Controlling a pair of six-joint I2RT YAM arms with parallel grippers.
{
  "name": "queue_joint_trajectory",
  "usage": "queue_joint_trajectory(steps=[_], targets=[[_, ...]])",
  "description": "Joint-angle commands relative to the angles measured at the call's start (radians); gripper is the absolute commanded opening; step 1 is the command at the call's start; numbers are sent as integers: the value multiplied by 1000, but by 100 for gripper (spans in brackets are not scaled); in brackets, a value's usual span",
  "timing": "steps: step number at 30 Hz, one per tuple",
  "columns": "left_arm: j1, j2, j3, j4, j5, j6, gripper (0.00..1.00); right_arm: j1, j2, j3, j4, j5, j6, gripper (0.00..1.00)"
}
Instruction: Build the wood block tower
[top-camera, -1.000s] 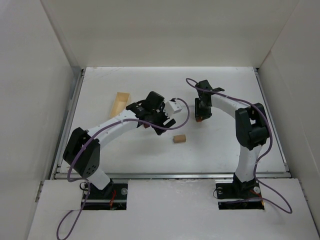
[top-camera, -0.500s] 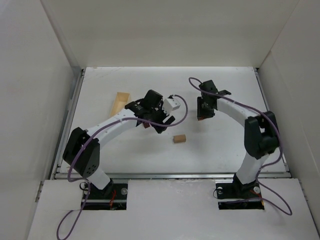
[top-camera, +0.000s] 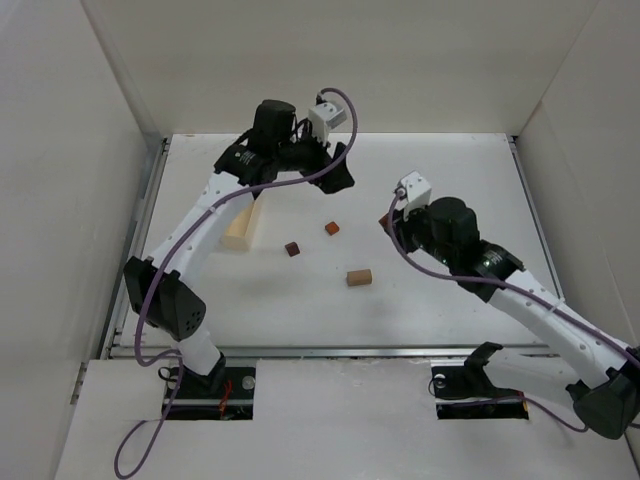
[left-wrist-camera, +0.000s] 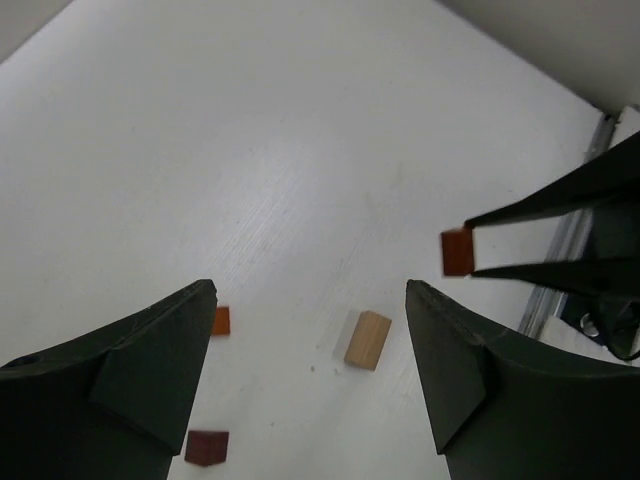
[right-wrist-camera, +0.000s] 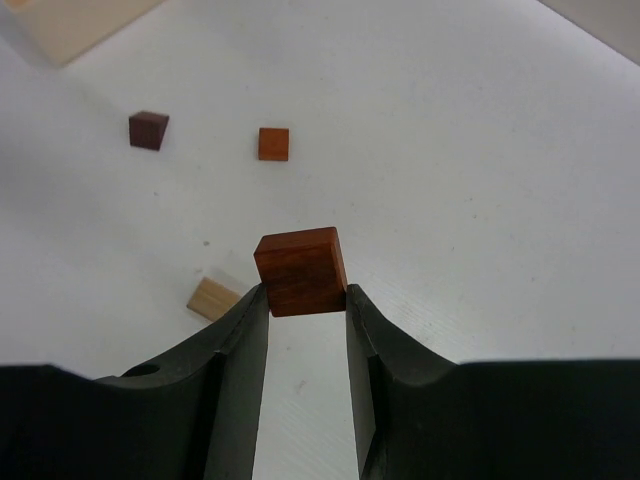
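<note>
The right tool (right-wrist-camera: 305, 297) is pinched shut on a reddish-brown cube (right-wrist-camera: 300, 270), held clear of the tabletop (right-wrist-camera: 480, 180). Just down to its left lies the tan oblong (right-wrist-camera: 213, 298). Farther ahead of it sit an orange cube (right-wrist-camera: 273, 143) and a dark brown cube (right-wrist-camera: 148, 130). The left tool (left-wrist-camera: 310, 292) hangs wide open, gripping nothing.

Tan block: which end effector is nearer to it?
Right. The right end effector, gripping a reddish cube, hangs beyond the tan block; the left end effector is farther back.

Bare table (top-camera: 470, 170) all round the tan block (top-camera: 359, 277), dark cube (top-camera: 292, 249) and orange cube (top-camera: 331, 228), well apart; tray (top-camera: 243, 230) at left.
</note>
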Motion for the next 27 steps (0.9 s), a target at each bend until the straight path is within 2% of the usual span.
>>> queue_joint_trajectory(steps=[1,3,7,10,15,18,19,27], targets=[[-50,18,150,-96,104,-17,74,93,-50,-38,57,140,-172,0],[-106,19,163,-128,104,14,79,133,-94,-63,91,205,-205,0],[-192,19,137,-176,18,48,80,205,-125,-63,112,294,-261,0],[-211,49,117,-194,-7,48,79,250,-113,-63,112,305,-271,0],[-229,65,126,-223,50,48,79,306,-84,-63,112,349,-272,0],[-243,74,117,-223,29,58,73,333,-73,-45,112,377,-272,0],[-243,74,103,-223,18,58,66,342,-64,-45,112,392,-262,0],[-243,61,34,-243,19,104,43,351,-84,-35,112,410,-253,0]])
